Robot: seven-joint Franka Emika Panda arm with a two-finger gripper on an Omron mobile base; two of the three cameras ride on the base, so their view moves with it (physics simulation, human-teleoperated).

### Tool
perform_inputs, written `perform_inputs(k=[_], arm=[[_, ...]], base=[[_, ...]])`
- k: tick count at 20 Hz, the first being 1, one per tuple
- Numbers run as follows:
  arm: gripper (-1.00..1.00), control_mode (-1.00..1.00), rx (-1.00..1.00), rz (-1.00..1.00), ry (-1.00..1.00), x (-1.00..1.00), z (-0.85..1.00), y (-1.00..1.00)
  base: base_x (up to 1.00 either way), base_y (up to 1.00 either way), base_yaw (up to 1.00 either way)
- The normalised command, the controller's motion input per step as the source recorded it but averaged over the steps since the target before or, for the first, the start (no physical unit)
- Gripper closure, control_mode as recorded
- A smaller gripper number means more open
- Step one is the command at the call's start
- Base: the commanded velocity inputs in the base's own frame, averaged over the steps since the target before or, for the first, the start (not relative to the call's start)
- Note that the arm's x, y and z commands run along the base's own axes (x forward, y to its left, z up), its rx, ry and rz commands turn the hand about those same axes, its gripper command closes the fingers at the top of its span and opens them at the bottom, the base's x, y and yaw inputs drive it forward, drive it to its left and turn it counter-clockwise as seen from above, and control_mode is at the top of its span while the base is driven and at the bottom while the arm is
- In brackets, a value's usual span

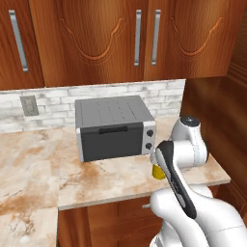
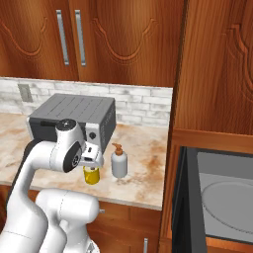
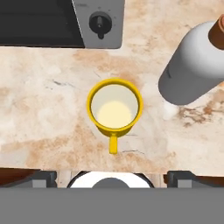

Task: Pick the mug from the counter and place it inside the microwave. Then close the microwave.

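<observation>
The gripper hung wide open and empty above the upright yellow mug, soap bottle at two o'clock.

The white arm bends at its elbow, wrist pointing straight down; the gripper hangs with jaws spread wide.

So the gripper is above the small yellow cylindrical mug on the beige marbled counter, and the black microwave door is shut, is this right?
Not quite. The black microwave is open: the right base view shows its grey interior and round glass turntable. The rest holds: the gripper is above the small yellow cylindrical mug, which stands on the beige marbled counter.
</observation>
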Motion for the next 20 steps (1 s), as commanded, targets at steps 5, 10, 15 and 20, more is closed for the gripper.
perform_inputs(k=[5,10,15,20], arm=[[-1.00,-1.00,0.00,0.00,0.00,-0.07,-0.46,-0.04],[-1.00,-1.00,0.00,0.00,-0.05,0.00,-0.27,0.00],[-1.00,-1.00,0.00,0.00,-0.09,0.00,-0.39,0.00],[-1.00,-1.00,0.00,0.00,-0.01,0.00,-0.57,0.00]], base=[[0.00,0.00,0.00],[0.00,0.00,0.00],[0.00,0.00,0.00],[0.00,0.00,0.00]])
